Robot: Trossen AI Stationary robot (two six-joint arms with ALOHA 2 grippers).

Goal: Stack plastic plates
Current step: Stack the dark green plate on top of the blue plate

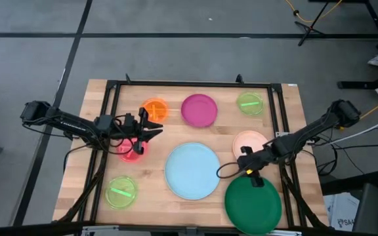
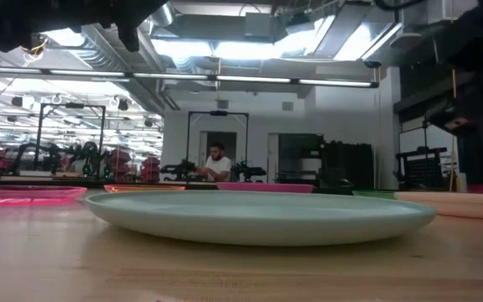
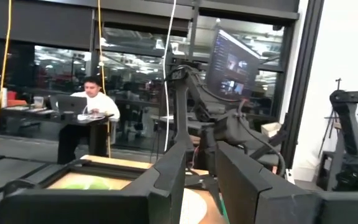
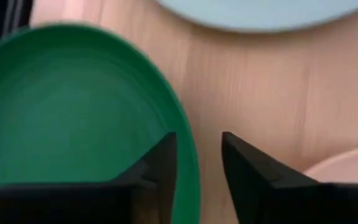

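Eight round plates lie flat on the table. The light blue plate (image 1: 192, 170) (image 2: 258, 216) is in the middle and the dark green plate (image 1: 253, 204) (image 4: 73, 112) is at the near right. The magenta plate (image 1: 199, 109), orange plate (image 1: 155, 108) and a lime plate (image 1: 249, 103) are along the far side. The peach plate (image 1: 249, 142) is at the right, the pink-red plate (image 1: 131, 151) at the left, and a second lime plate (image 1: 121, 192) at the near left. My right gripper (image 1: 253, 177) (image 4: 197, 140) is open, astride the green plate's far rim. My left gripper (image 1: 153, 124) (image 3: 197, 149) is open and level, raised between the orange and pink-red plates. My right gripper points down at the dark green plate's far rim (image 4: 188, 155), with one finger (image 4: 157, 162) over the plate's inside and the other finger (image 4: 247, 165) outside it over bare wood. I cannot tell whether either finger touches the rim. The plate lies flat on the table.
A black metal frame (image 1: 195, 84) runs along the table's far side and down both sides. Cables trail along both arms. A person (image 2: 216, 164) sits at a desk in the room beyond. Bare wood (image 4: 247, 81) shows between the green, blue and peach plates.
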